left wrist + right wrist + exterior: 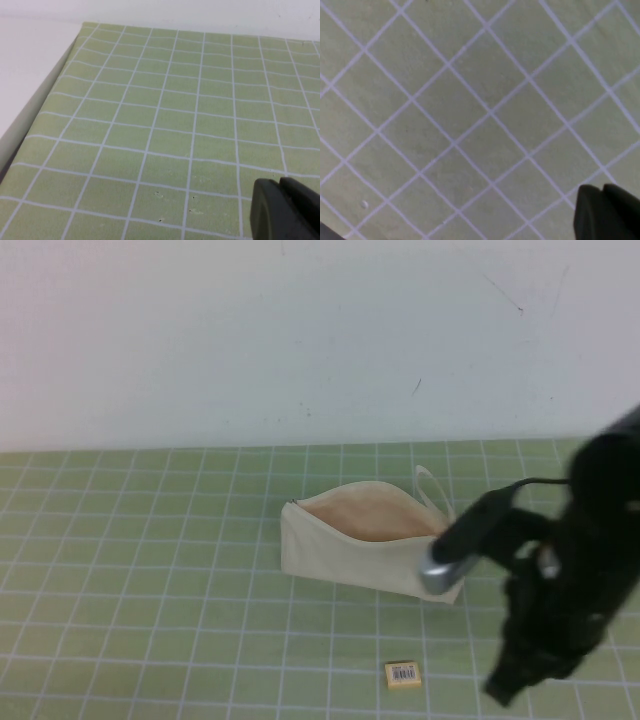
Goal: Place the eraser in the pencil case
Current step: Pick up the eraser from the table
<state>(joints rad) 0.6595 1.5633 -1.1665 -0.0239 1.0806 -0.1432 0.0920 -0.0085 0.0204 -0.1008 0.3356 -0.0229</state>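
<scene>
The eraser (403,674), a tiny yellow block with a white barcode label, lies flat on the green grid mat near the front edge. The pencil case (350,550), a cream canvas pouch, lies behind it at mid-table with its mouth open and its tan lining (365,516) showing; a loop strap (428,483) sticks up at its right end. My right gripper (503,688) hangs right of the eraser, apart from it; in the right wrist view it (601,192) is shut and empty over bare mat. My left gripper (280,187) is shut and empty over bare mat, outside the high view.
The green grid mat (150,570) covers the table up to a white wall (300,330) at the back. My right arm (590,540) stands over the pouch's right end. The left wrist view shows the mat's edge (60,75) against a white surface.
</scene>
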